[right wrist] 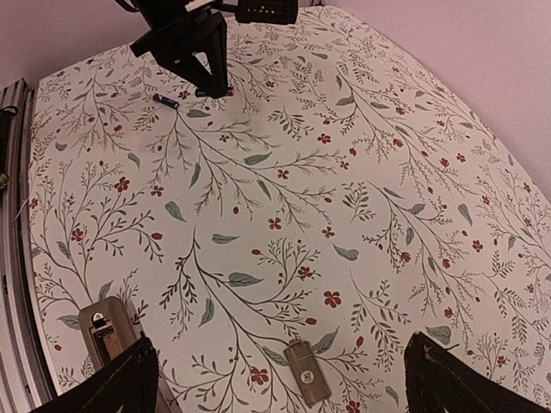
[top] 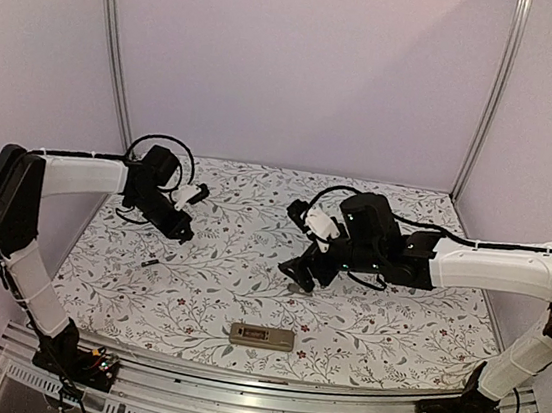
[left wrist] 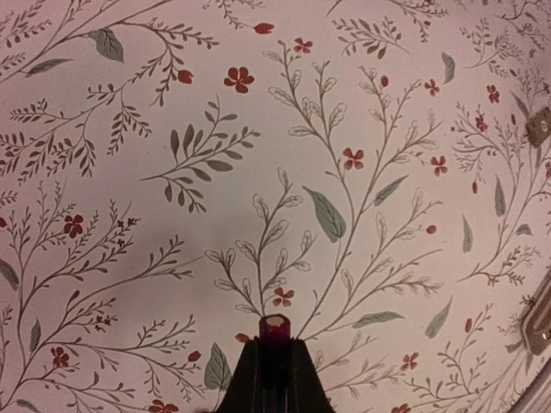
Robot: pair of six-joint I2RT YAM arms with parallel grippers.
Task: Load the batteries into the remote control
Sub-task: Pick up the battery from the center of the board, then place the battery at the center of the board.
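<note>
The remote control [top: 262, 337] lies back up near the table's front edge, tan with a dark battery recess; the right wrist view shows it at the lower left [right wrist: 105, 330]. My left gripper [left wrist: 275, 342] is shut on one battery [left wrist: 275, 329], whose dark red end sticks out past the fingertips. In the top view this gripper [top: 184, 231] hangs over the left part of the table. A second battery [top: 149, 263] lies on the cloth just in front of it, also in the right wrist view [right wrist: 166, 101]. My right gripper [right wrist: 287, 372] is open above the table's middle [top: 297, 241], holding nothing.
A small tan battery cover [right wrist: 306, 372] lies on the floral cloth below my right gripper, and shows in the top view [top: 294, 287] behind the remote control. A metal rail [top: 263, 391] runs along the near table edge. Pale walls enclose the back and sides.
</note>
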